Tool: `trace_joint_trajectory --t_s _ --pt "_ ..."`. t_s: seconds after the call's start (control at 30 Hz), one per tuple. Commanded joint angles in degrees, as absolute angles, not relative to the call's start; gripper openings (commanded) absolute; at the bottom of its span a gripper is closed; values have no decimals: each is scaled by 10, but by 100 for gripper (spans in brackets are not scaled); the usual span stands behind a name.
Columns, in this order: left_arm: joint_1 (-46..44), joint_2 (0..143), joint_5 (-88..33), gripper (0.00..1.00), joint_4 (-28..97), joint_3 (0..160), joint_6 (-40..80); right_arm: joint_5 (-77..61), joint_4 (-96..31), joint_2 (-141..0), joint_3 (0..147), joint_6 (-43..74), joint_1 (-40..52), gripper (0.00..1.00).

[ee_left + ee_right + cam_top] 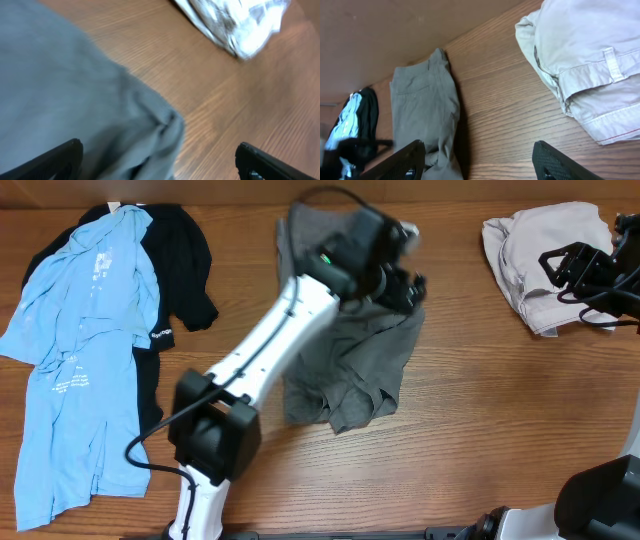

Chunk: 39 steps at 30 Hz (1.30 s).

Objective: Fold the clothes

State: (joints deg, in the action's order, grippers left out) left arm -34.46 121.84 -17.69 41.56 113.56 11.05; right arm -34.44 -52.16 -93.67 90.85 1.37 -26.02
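The grey shorts point(350, 370) are lying rumpled in the middle of the surface point(480, 430), running from the far edge toward the near side. The left arm point(270, 330) is reaching diagonally across them, and the left gripper point(400, 275) is over their far right part. In the left wrist view, this gripper point(157, 150) is standing wide open with its fingers point(55, 162) at the bottom corners. The grey cloth point(65, 90) is lying below and between them, its bunched edge next to bare wood. Whether the fingers are touching the cloth cannot be told.

The beige shorts point(520, 270) are lying in a heap at the far right corner. The right gripper point(550, 268) is hanging over their right side. In its wrist view it point(479, 147) is also spread wide and gripping nothing, with bare wood and part of the grey shorts between its fingers point(405, 160) and the beige shorts point(585, 65) just beyond.

On the left, well apart from the grey shorts, a blue shirt point(80, 380) is lying spread out on top of a black shirt point(180, 260).
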Motion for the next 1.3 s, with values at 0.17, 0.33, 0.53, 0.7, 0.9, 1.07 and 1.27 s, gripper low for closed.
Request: trace_joint_trajectory --t_s 0.17,0.33,0.53,0.7,0.9,1.07,1.27 --pt "-163 1202 -230 100 539 1273 114 -327 -525 -925 923 -32 -149 73" --pt "-61 1202 -241 100 567 1273 114 -282 -501 -939 923 -28 -45 73" --pt "37 1202 -218 100 616 1273 111 -218 -425 -1002 923 18 100 73" --pt "68 1202 -204 100 651 1273 88 -117 -342 -1087 923 53 221 73" --pt "67 1202 -161 100 665 1273 88 3 -263 -1167 923 106 328 73" --pt "68 1202 -161 100 669 1273 88 74 -206 -1211 923 121 385 72" --pt "68 1202 -143 100 681 1273 81 125 -178 -1265 923 138 410 72"
